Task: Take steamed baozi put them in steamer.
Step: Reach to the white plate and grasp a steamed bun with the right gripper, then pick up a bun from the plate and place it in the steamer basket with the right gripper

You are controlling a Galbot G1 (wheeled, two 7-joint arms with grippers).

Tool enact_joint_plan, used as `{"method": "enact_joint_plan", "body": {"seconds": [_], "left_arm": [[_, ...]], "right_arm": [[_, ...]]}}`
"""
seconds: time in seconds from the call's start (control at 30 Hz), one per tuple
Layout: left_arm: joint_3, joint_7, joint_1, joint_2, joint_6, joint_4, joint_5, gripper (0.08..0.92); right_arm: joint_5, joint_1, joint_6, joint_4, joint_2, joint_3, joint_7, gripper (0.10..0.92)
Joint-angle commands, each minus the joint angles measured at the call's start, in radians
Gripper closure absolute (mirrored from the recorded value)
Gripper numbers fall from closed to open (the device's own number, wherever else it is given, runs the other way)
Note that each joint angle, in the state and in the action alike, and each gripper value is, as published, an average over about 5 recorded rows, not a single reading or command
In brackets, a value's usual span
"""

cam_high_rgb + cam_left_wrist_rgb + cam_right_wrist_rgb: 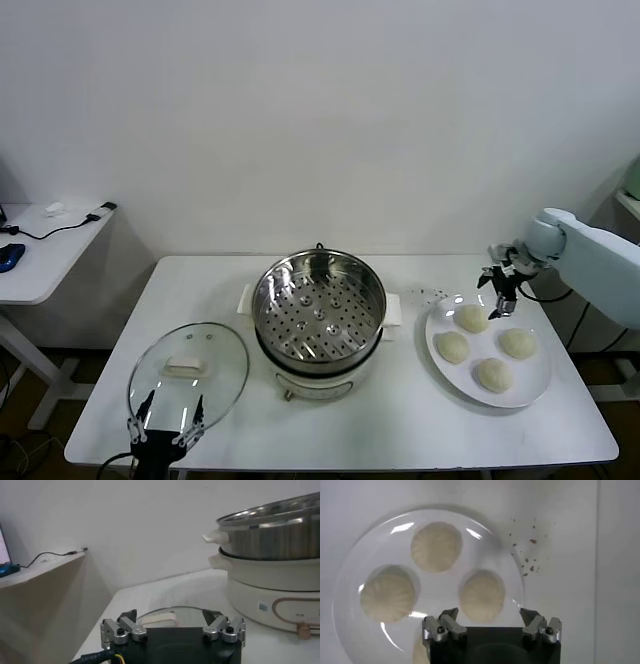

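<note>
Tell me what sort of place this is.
Probably a lab or test room staged as a kitchen: a plain white table against a bare wall, holding an electric steamer and a plate of baozi.

One baozi point(419, 652) sits mostly hidden behind the right gripper point(489, 621), beside its jaw base.

Polished steel steamer point(319, 300) gleams, its perforated tray mirror-bright, on a smooth cream plastic base point(272, 587). The baozi point(436, 545) look matt, soft and faintly pleated on a glossy white plate point(350, 580). A clear glass lid point(190, 375) reflects light on the matt white table point(400, 420).
</note>
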Motion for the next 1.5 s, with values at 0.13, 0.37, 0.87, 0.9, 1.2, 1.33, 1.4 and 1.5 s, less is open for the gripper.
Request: {"method": "enact_joint_plan", "body": {"seconds": [0.13, 0.37, 0.87, 0.9, 1.2, 1.33, 1.4, 1.5], "left_arm": [[0.0, -0.001, 0.001, -0.001, -0.006, 0.011, 0.009, 0.177], [0.0, -0.001, 0.0, -0.001, -0.008, 0.012, 0.011, 0.177], [0.002, -0.003, 0.004, -0.001, -0.021, 0.021, 0.019, 0.177], [0.002, -0.003, 0.004, -0.001, -0.021, 0.021, 0.019, 0.177], [0.003, -0.006, 0.004, -0.004, -0.025, 0.021, 0.027, 0.177], [0.004, -0.007, 0.001, -0.007, -0.024, 0.02, 0.029, 0.177], [0.007, -0.007, 0.0, -0.009, -0.024, 0.02, 0.031, 0.177], [0.013, -0.008, -0.002, -0.009, -0.023, 0.017, 0.033, 0.177]], "right_arm": [[-0.024, -0.084, -0.024, -0.094, 0.069, 0.049, 0.005, 0.203], [-0.082, -0.095, -0.017, -0.157, 0.102, 0.084, 0.027, 0.203], [-0.088, -0.106, -0.004, -0.165, 0.121, 0.11, 0.04, 0.216], [-0.087, -0.106, -0.003, -0.163, 0.121, 0.112, 0.04, 0.226], [-0.03, -0.018, -0.008, -0.037, 0.049, 0.042, 0.017, 0.331], [0.027, 0.114, -0.005, 0.098, -0.015, -0.06, 0.005, 0.35], [0.05, 0.232, 0.02, 0.198, -0.041, -0.143, -0.011, 0.353], [0.088, 0.459, 0.082, 0.363, -0.043, -0.264, -0.048, 0.355]]}}
